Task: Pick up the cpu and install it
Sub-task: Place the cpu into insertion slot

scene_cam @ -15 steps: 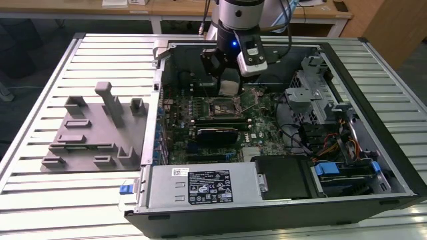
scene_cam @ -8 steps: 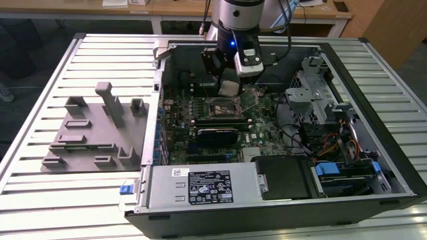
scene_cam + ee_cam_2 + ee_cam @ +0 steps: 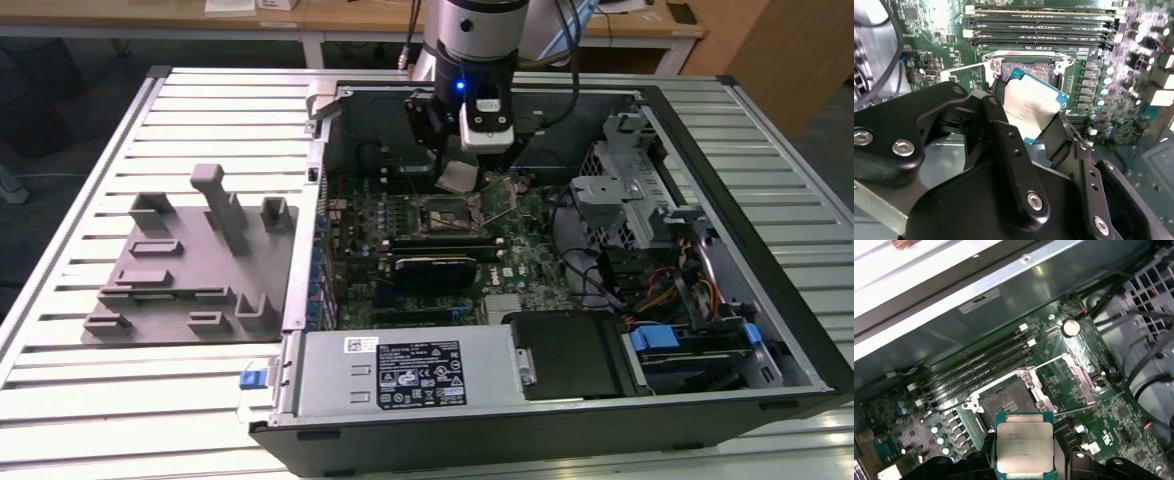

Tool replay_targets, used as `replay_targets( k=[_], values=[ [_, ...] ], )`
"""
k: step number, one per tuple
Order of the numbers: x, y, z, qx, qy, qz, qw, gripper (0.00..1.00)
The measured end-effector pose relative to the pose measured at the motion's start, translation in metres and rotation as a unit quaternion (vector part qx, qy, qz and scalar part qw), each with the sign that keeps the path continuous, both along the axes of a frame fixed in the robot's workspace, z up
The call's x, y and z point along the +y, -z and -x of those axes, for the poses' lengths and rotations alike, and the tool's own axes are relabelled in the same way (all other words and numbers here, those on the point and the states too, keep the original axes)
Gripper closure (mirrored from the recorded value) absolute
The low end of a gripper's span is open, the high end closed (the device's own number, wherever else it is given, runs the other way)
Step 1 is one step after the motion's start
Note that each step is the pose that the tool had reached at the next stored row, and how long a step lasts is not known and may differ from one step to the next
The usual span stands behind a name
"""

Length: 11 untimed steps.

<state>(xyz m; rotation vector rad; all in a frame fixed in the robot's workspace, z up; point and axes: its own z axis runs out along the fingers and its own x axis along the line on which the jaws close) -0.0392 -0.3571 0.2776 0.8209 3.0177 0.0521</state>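
Gripping the cpu [image 3: 1035,107] by two opposite edges, the tool [image 3: 461,172] hangs from the arm [image 3: 481,30] inside the far part of an opened computer case [image 3: 767,300]. Its black fingers [image 3: 1004,132] are closed in only as far as the chip's width, one pressed to each side.

A slatted metal table [image 3: 200,100] carries everything. The case lies on its side on it, taking up the middle and the exterior view's right. A grey moulded fixture [image 3: 187,270] with upright posts sits on the table at the exterior view's left, just beside the case. A grey power supply box [image 3: 400,372] with a black label fills the near left corner of the case. The green motherboard [image 3: 534,262] covers the case floor. A row of long memory slots [image 3: 974,372] runs along the near side of the socket [image 3: 1006,401]. The socket is uncovered, its metal frame swung up and aside.

In both wrist views the cpu is held off the board with its silvery top plate showing, near the socket but apart from it and not seated.
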Motion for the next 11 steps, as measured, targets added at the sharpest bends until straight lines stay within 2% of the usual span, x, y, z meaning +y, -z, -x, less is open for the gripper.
replay_targets(
  k=[5, 8, 11],
  values=[
    [0.0, 0.0, 0.0, 0.0, 0.042, 0.0, 0.9991, 0.46],
    [0.0, 0.0001, 0.0, 0.0, 0.066, 0.0, 0.9978, 0.46],
    [0.0, 0.0001, 0.0, 0.0, 0.091, 0.0, 0.9959, 0.46]
  ],
)
